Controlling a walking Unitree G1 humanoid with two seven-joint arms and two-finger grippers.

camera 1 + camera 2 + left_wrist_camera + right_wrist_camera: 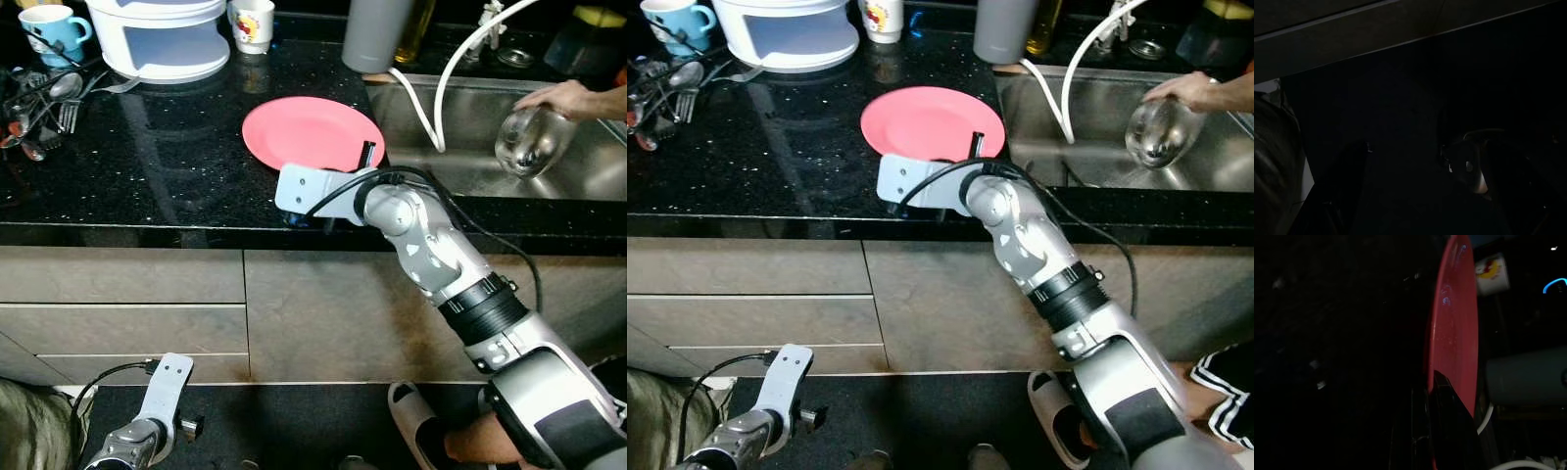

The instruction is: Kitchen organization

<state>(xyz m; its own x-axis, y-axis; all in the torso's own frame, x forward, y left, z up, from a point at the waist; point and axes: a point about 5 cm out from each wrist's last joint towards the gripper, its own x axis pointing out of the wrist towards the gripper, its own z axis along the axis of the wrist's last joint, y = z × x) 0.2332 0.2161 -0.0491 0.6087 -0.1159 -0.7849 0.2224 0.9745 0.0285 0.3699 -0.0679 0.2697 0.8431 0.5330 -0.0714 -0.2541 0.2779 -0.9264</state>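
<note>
Plate: a round, flat, coral-pink plate (pixel 312 132) with a smooth matte face and a shallow raised rim; it lies flat on the black speckled stone table (pixel 147 166), near its front edge and just left of the sink.
Right gripper: the right gripper (pixel 1437 396) reaches over the table's front edge to the near rim of the pink plate; one black finger (pixel 366 154) stands up over the rim, and in the right wrist view the fingers sit at the plate's edge. Whether the jaws are clamped on the rim or merely against it, I cannot tell.
Left gripper: the left gripper (pixel 186 427) hangs low beside the cabinet fronts, over the dark floor; its wrist view is too dark to show how the jaws stand.
Sink: a stainless steel sink (pixel 470 147) lies right of the plate, with a white hose (pixel 421 108) curving down into it.
Person: a person's hand (pixel 563 98) holds a clear glass bowl (pixel 529 142) over the sink at the far right.
Far left of table: a blue mug (pixel 51 27), a heap of metal cutlery (pixel 44 103) and a white round appliance (pixel 162 39).
Far edge: a white printed mug (pixel 253 24) and a grey cylinder canister (pixel 376 34).
</note>
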